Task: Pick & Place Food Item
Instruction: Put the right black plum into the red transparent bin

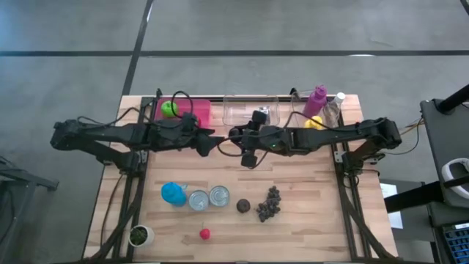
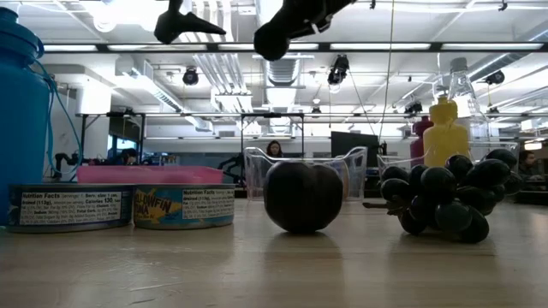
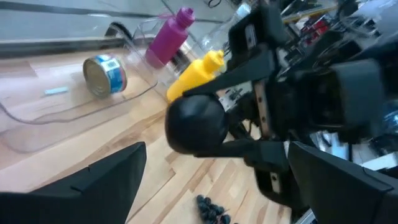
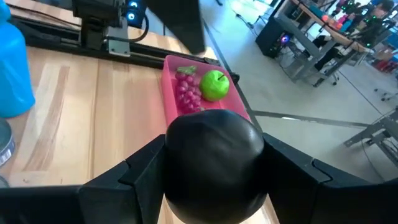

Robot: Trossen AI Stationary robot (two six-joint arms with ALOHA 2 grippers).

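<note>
Right gripper (image 4: 211, 165) up over tabletop (image 1: 308, 191), clenched round dark plum (image 4: 213, 163), hiding most of it. Left gripper (image 1: 212, 143) spread wide, just beside.

We see a tray (image 1: 198, 111) at the back left of the table (image 1: 308, 220), with an apple (image 1: 169, 109) in it. Right of the tray is a bin (image 1: 234, 111), then three bottles (image 1: 316, 103). Near the front, left to right, are a jug (image 1: 173, 193), two tins (image 1: 209, 198), a plum (image 1: 243, 206) and grapes (image 1: 269, 204).
</note>
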